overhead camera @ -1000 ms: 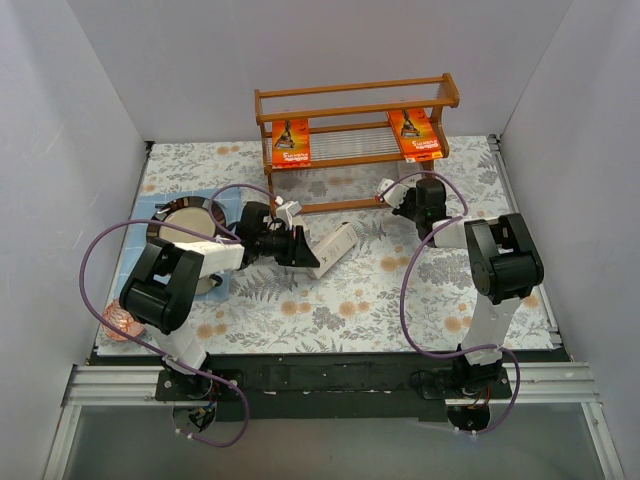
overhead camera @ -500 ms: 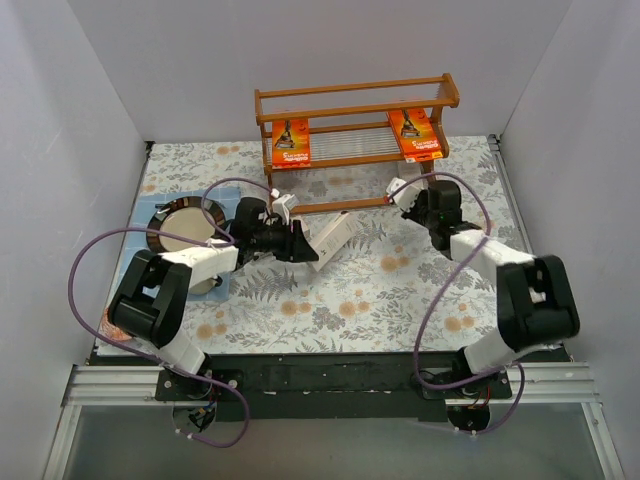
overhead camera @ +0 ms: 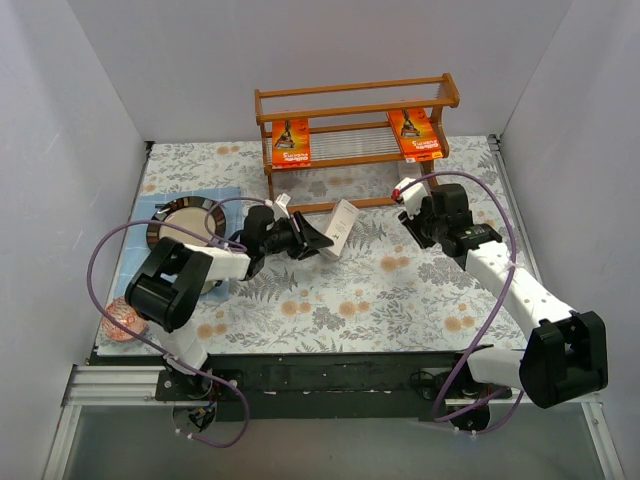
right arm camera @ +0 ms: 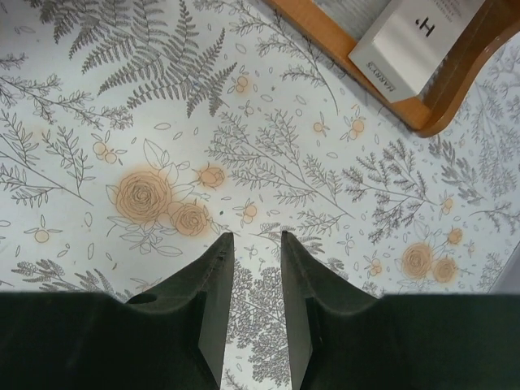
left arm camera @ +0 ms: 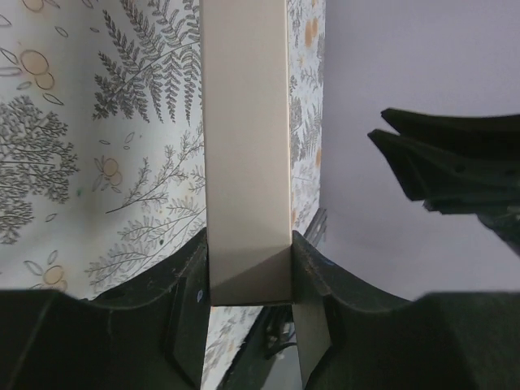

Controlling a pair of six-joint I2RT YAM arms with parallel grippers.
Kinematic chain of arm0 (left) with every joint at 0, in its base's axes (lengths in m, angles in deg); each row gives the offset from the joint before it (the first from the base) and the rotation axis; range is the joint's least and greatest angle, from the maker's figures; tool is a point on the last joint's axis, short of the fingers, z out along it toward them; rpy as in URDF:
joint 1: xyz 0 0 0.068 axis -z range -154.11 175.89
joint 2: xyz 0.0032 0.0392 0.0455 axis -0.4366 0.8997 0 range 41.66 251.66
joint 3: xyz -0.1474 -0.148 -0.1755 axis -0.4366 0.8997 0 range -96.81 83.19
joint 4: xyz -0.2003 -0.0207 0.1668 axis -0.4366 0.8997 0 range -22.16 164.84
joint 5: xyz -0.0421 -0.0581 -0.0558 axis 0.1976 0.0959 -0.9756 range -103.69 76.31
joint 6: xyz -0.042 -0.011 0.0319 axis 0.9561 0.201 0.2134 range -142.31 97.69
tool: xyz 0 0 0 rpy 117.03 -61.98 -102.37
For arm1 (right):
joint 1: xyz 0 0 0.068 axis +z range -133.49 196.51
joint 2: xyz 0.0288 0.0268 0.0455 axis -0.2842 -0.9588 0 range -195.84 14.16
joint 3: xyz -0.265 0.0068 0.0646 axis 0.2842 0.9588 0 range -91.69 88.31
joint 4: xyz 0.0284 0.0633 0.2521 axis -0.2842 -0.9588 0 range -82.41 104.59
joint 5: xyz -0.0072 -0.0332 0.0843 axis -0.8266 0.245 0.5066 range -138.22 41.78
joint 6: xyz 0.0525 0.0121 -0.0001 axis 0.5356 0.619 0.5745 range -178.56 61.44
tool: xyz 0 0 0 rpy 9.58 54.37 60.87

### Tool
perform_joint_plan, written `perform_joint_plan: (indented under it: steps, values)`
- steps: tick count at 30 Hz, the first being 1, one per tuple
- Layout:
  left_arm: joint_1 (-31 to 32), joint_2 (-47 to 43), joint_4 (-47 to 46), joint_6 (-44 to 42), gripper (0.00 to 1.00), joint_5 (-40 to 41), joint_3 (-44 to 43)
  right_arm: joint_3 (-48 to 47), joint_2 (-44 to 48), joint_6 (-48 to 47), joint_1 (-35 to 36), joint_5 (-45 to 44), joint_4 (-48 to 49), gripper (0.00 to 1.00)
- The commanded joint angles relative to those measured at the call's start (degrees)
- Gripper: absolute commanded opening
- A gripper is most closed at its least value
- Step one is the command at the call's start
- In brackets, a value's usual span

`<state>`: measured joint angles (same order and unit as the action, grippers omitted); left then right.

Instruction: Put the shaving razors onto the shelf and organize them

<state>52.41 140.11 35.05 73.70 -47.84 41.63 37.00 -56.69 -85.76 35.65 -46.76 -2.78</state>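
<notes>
The orange-brown wooden shelf [overhead camera: 355, 105] stands at the back centre. Two orange razor packs [overhead camera: 290, 143] [overhead camera: 414, 134] lean on its rod tier, one at each end. My left gripper [overhead camera: 318, 240] is shut on a slim white box [overhead camera: 340, 226] and holds it tilted above the cloth, just in front of the shelf's lower rail. In the left wrist view the box [left arm camera: 246, 146] is clamped between both fingers [left arm camera: 248, 268]. My right gripper [overhead camera: 418, 222] is open and empty above the floral cloth [right arm camera: 257, 236]. Another white box [right arm camera: 414, 32] lies on the shelf's lower tier.
A round cream dish with a dark rim [overhead camera: 185, 222] sits on a blue mat at the left, partly behind my left arm. A pink object [overhead camera: 120, 318] lies at the near left edge. Grey walls close in the left, back and right sides.
My left gripper has carried the white box up and to the right, toward the shelf, and turned it more end-on. My right gripper has drawn back, away from the shelf corner.
</notes>
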Motion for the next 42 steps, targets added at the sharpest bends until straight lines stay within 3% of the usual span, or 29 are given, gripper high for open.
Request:
perform_joint_plan:
  steps: [1, 10, 26, 29, 30, 31, 34, 42]
  values:
    - [3.0, 1.8, -6.1, 16.0, 0.36, 6.4, -3.3, 0.0, 1.2, 2.2, -0.2, -3.1, -3.3, 0.38]
    - [3.5, 6.4, -8.6, 29.1, 0.33, 9.6, -5.0, 1.5, 2.9, -1.4, -0.1, -5.9, -6.0, 0.36]
    - [4.2, 14.0, -10.3, 36.7, 0.31, 11.6, -11.7, 0.8, 0.6, -1.4, -0.2, -3.6, -5.9, 0.34]
    - [4.6, 17.0, -8.4, 38.5, 0.39, 11.5, -14.4, 0.7, 0.7, -1.3, -0.2, -3.4, -6.1, 0.35]
    - [4.9, 17.7, -7.9, 38.8, 0.45, 11.6, -15.4, 0.9, 0.7, -1.2, -0.2, -3.3, -6.1, 0.35]
    - [5.2, 18.6, -7.4, 39.2, 0.63, 11.5, -15.7, 0.9, 0.9, -1.2, -0.2, -3.2, -6.1, 0.35]
    - [5.3, 18.6, -6.3, 38.6, 0.77, 11.1, -15.5, 0.7, 1.3, -1.1, -0.2, -3.1, -6.3, 0.37]
    - [5.6, 10.1, -3.5, 27.1, 0.89, 7.3, -7.7, -0.9, 0.6, 2.6, -0.2, 0.0, -5.0, 0.61]
